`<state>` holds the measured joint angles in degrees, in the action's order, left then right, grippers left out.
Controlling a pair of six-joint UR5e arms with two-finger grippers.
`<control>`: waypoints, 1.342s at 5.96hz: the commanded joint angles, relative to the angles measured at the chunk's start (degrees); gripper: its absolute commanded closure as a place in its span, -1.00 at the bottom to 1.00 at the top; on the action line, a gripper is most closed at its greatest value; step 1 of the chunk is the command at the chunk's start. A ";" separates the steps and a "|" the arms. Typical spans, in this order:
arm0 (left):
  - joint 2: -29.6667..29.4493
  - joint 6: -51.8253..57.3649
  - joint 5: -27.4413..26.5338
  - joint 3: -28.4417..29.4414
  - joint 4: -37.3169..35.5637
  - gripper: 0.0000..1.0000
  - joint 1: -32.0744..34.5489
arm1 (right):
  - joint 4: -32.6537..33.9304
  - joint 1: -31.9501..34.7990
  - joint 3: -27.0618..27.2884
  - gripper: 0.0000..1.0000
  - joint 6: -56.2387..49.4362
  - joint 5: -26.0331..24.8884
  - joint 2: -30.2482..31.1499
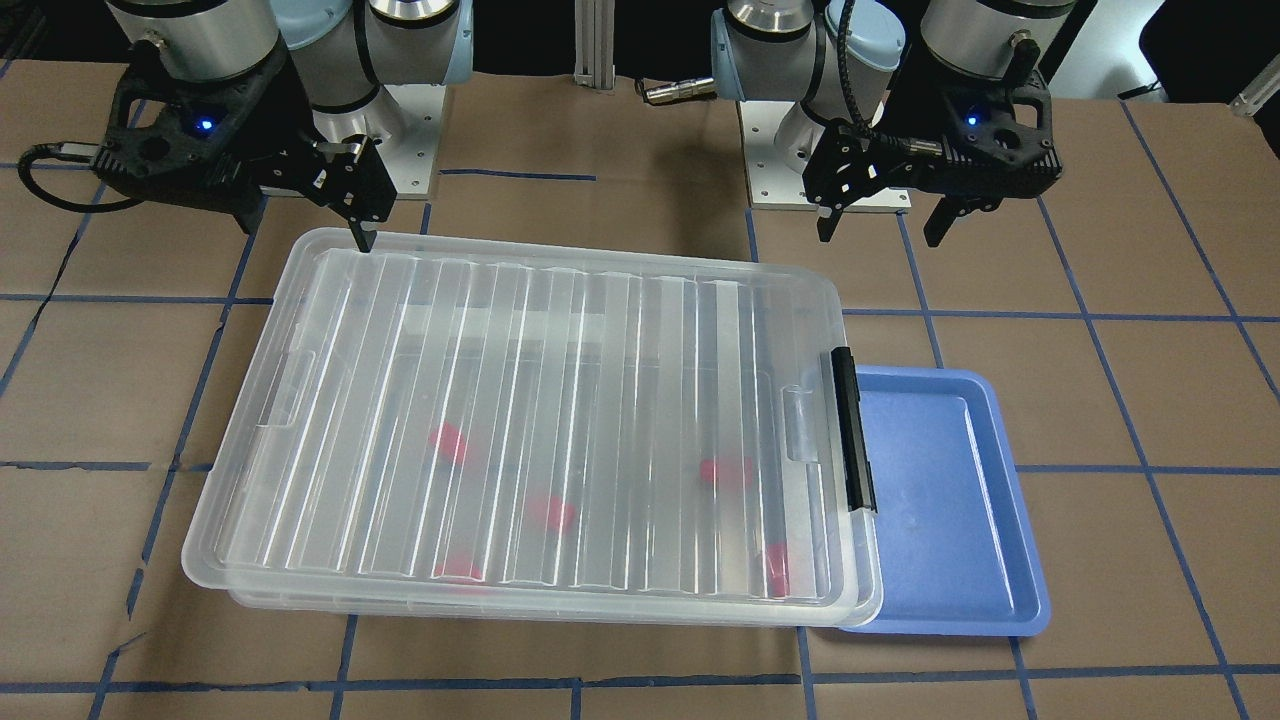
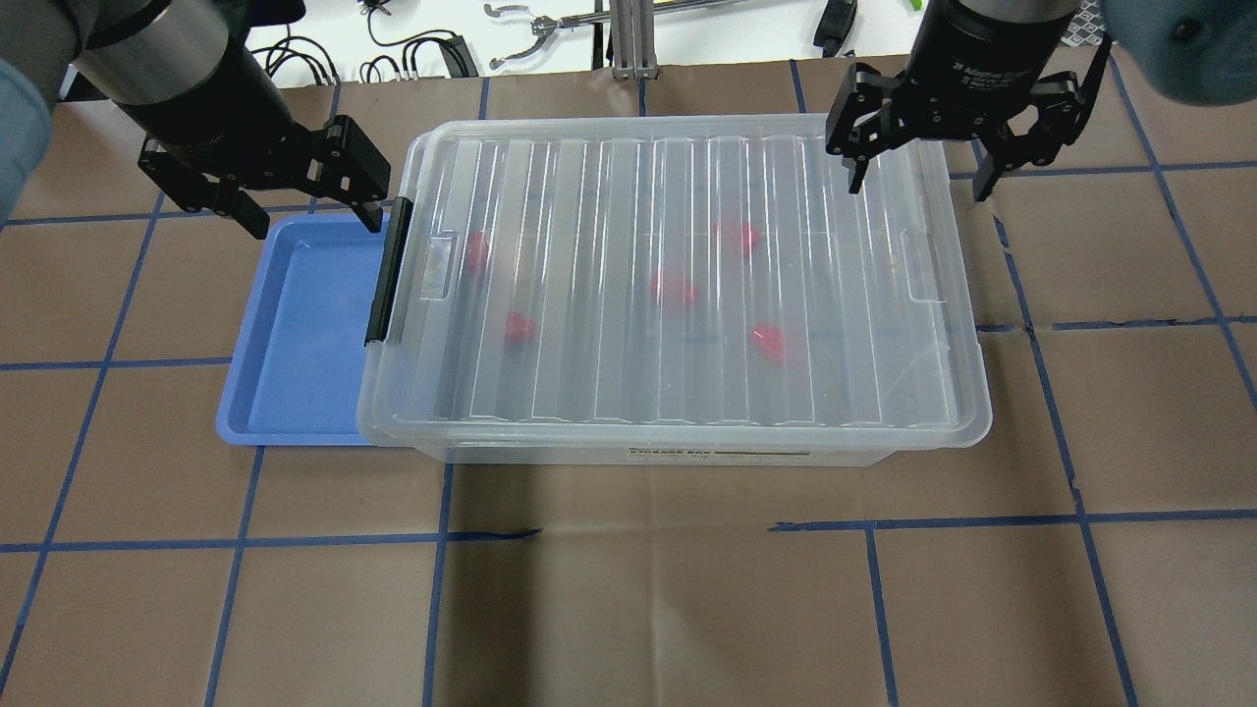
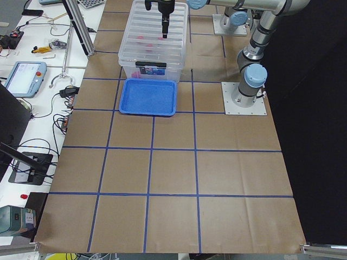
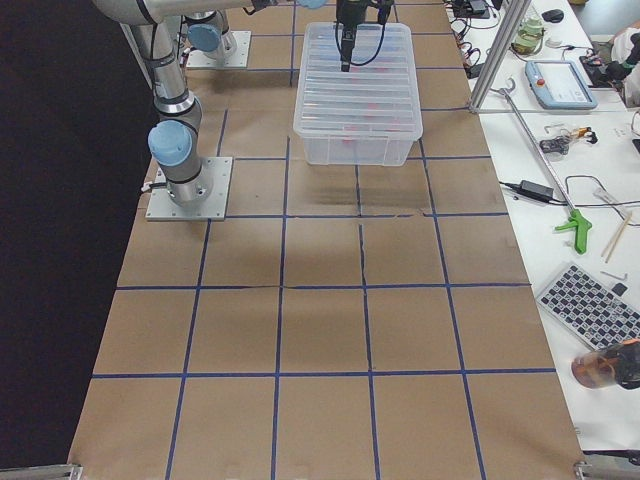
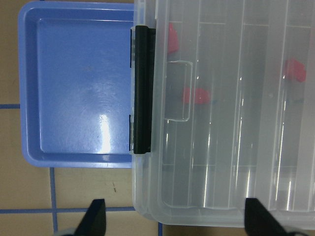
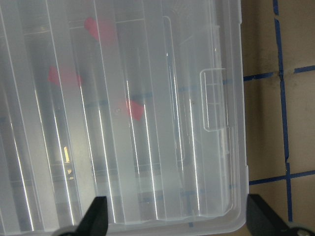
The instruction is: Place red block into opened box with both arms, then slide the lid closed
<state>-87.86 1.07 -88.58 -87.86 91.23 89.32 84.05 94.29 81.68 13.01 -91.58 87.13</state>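
The clear box [image 2: 589,454] sits mid-table with the ribbed clear lid [image 2: 609,373] lying flat over all of it. Several red blocks show blurred through the lid, one near the middle [image 2: 674,288] and one by the latch end [image 5: 196,95]. A black latch bar [image 2: 386,270] runs along the box's short end on my left. My left gripper [image 2: 314,216] hangs open above that end's near corner, its fingertips [image 5: 96,216] straddling the corner. My right gripper [image 2: 918,182] hangs open over the opposite near corner of the lid [image 6: 147,147]. Neither holds anything.
An empty blue tray [image 2: 300,334] lies against the latch end of the box, partly under its rim. The arm bases [image 1: 830,150] stand behind the box on the brown taped table. Side benches with tools [image 4: 560,150] run along the table's edge opposite the arm bases.
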 commanded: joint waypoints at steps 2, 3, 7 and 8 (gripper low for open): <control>-0.46 -0.02 -0.01 1.28 0.09 -0.97 0.07 | 0.50 -0.50 -0.38 -1.00 -3.07 -1.59 -0.38; -0.47 -0.02 -0.01 1.37 0.09 -0.97 -0.02 | 0.16 -2.42 -0.38 -1.00 -3.08 -0.98 -0.21; -0.47 -0.02 -0.01 1.55 0.18 -0.97 -0.02 | 0.07 -3.32 -0.11 -1.00 -2.82 -0.62 0.23; -0.47 -0.02 0.08 1.55 0.18 -0.97 -0.02 | 0.07 -3.24 -0.11 -1.00 -2.91 -0.71 0.23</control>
